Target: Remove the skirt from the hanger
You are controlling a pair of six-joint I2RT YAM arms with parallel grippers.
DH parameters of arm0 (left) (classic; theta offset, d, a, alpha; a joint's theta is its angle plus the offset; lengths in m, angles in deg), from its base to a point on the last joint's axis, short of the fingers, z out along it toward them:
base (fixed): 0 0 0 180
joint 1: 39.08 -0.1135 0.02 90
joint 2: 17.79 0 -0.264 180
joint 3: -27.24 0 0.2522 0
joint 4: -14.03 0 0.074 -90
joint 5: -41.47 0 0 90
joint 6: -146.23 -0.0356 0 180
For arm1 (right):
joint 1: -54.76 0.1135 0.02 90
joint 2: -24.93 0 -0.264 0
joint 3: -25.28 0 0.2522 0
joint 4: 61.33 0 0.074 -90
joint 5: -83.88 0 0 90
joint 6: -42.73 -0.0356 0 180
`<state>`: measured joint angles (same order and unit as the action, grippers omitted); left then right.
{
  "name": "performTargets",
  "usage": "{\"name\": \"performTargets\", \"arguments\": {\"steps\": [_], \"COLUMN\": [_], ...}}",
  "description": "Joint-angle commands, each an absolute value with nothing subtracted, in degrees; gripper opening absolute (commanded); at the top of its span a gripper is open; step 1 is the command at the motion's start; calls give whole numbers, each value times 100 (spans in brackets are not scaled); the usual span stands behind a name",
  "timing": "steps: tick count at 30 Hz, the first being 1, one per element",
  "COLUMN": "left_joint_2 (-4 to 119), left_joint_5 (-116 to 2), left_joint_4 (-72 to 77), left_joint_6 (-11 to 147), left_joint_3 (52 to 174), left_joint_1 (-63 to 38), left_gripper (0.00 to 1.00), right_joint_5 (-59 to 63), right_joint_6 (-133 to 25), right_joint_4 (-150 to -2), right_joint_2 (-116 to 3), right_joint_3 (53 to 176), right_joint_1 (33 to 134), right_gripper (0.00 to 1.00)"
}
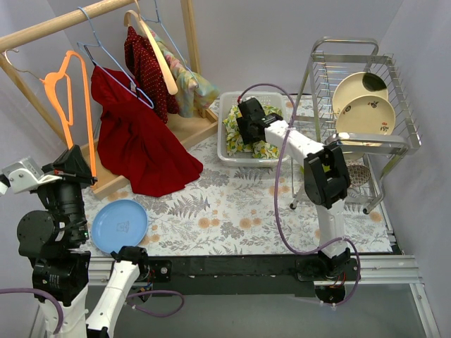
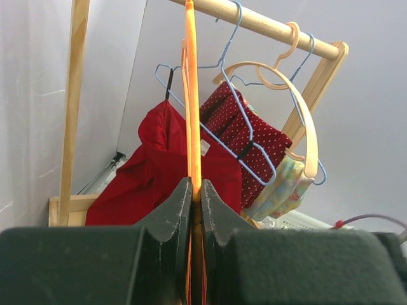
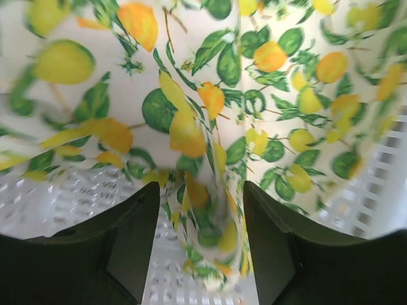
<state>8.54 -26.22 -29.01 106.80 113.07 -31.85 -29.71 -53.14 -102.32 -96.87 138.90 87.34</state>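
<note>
One lemon-print skirt [image 1: 262,149] lies bunched in the single white bin [image 1: 229,96] on the counter [image 1: 232,204]. The right gripper [image 1: 246,118] sits directly above it, jaws apart, with a loose fold between them. The left gripper [image 2: 197,190] is clamped on one orange hanger [image 2: 191,95]. Three garments hang on the rail [image 1: 56,24]: red [image 1: 137,141], dotted red [image 1: 144,67] and floral [image 1: 190,88].

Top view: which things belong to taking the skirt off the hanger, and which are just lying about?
Job: orange hanger, lemon-print skirt, white basket, left pincer, right pincer.
Lying about: red garment, blue plate, dish rack, cream plates.
</note>
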Motion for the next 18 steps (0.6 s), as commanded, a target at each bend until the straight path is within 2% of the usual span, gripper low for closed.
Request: {"name": "performTargets", "arguments": {"steps": [1,5,6,7,10,14,18], "left_joint_2": [999,1051,1077,1078,1139,1271,1438], "left_joint_5": [-2506,-2515,-2524,-2533,-2533,-2436,-2322], "left_joint_4": [-2733,-2733,-2742,-2751,-2760,-2768,-2768], "left_joint_6": [10571,10580,10589,10597,10624,10563,10404], "left_joint_3": [11307,11325,11325,11325,11334,11351,11456], "left_joint_1": [-3205,-3205,-3205,-3205,-3205,-3205,-3205], "left_gripper": [0,0,0,0,0,0,0], "right_joint_5": [-2520,-2168,-2071,-1984,-1912,-2105,-2141], "right_joint_6": [-5334,-5281,-5246,-5228,-5105,-5043,-5175], "right_joint_4": [-10436,-10471,-10454,-10402,-10130,-9979,-9822], "right_joint_2": [-8609,-8581,-8651,-8730,-9195,-10003,-10427], "right_joint_3": [14336,14801,14916,15030,15487,15927,15509], "right_joint_1": [8658,8658,8658,8667,8658,8649,8649], "right_gripper": [63,56,51,38,21,15,13]}}
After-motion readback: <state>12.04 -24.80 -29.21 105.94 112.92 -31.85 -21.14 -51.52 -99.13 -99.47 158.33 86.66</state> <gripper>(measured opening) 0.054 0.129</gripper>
